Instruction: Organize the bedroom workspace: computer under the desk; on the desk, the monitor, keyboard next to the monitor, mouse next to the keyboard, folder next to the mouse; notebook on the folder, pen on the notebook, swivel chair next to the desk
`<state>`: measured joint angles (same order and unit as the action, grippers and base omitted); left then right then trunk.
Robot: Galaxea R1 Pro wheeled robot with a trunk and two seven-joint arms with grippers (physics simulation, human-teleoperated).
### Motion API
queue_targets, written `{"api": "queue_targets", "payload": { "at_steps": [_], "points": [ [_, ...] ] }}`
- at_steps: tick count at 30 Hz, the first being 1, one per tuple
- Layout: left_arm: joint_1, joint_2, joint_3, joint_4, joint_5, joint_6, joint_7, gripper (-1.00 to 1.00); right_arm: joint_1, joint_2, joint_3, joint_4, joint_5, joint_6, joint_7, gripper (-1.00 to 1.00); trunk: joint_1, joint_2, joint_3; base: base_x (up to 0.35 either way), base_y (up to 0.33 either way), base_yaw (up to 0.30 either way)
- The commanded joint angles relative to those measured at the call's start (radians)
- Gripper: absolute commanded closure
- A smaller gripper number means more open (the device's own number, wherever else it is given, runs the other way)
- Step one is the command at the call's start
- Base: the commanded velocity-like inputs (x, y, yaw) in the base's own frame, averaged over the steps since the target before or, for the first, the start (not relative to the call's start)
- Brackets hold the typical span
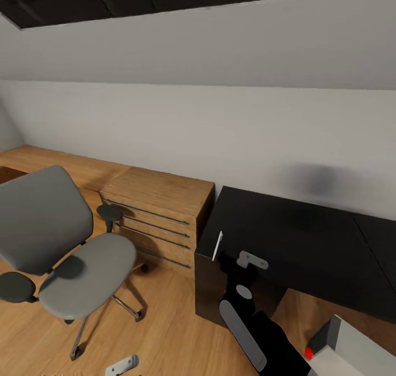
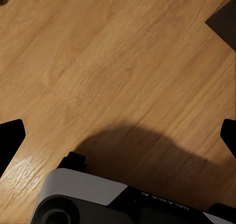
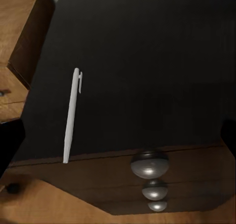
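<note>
Head view: black desk (image 1: pixel 308 227) against the white wall, glossy top; the white pen (image 1: pixel 218 245) lies at its near left corner, tip right at the front edge. Right wrist view confirms: pen (image 3: pixel 72 117) flat on the black top, one end reaching the desk's front edge, clip end further in. Right end effector (image 1: pixel 252 260) hovers just beside the pen, over the desk's front edge; in the right wrist view its dark fingertips (image 3: pixel 10 143) sit far apart at the two sides of the picture, spread wide, nothing between them. Left end effector (image 1: pixel 122 365) low over the wooden floor (image 2: pixel 98 62); its fingertips (image 2: pixel 11 138) likewise sit wide apart, holding nothing. Swivel chair (image 1: pixel 66 249) stands on the floor left of the desk, grey seat bare, well apart from the pen. Behind the chair, a light wooden drawer unit (image 1: pixel 159 216) with four drawer fronts, all closed, contents hidden. Computer (image 1: pixel 352 348) at the lower right edge of the head view, red light showing, on the floor by the desk.
</note>
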<state>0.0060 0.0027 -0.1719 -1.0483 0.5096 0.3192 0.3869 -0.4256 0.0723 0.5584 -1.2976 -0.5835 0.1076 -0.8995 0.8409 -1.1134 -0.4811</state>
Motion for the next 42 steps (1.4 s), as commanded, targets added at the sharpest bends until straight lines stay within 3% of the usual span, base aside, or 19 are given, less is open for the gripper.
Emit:
{"api": "queue_targets", "payload": {
  "at_steps": [1,23,29,33,37,42],
  "points": [
    [0.000,0.000,-0.001,-0.002,0.007,0.003,0.007,-1.00,-0.001,0.000,0.001,-0.002,0.002,0.004,-0.007,-1.00,0.000,-0.001,0.000,0.000,0.000,0.228],
    [0.000,0.001,-0.005,-0.036,0.007,0.004,0.008,-1.00,-0.001,-0.004,0.026,-0.004,0.031,-0.023,-0.008,-1.00,0.000,-0.001,0.023,0.040,0.000,0.182],
    [0.000,-0.007,-0.005,-0.148,0.007,0.012,0.008,-1.00,-0.001,-0.003,0.034,0.026,0.165,-0.018,-0.005,-1.00,0.000,-0.001,0.024,0.288,0.000,0.015],
    [0.000,-0.011,-0.006,-0.192,0.005,0.015,0.009,-1.00,-0.002,-0.002,0.036,0.062,0.201,-0.017,-0.004,-1.00,0.000,-0.001,0.024,0.173,0.000,0.004],
    [0.000,-0.016,-0.006,-0.263,-0.024,0.024,0.013,-1.00,-0.006,-0.002,0.037,0.114,0.219,-0.014,-0.004,-1.00,0.000,-0.001,0.025,0.061,0.000,0.001],
    [0.000,-0.054,-0.006,-0.389,-0.099,0.084,0.016,-1.00,-0.024,-0.002,0.037,0.211,0.226,-0.013,0.002,-1.00,0.000,-0.001,0.025,0.015,0.000,0.000]
  ]
}}
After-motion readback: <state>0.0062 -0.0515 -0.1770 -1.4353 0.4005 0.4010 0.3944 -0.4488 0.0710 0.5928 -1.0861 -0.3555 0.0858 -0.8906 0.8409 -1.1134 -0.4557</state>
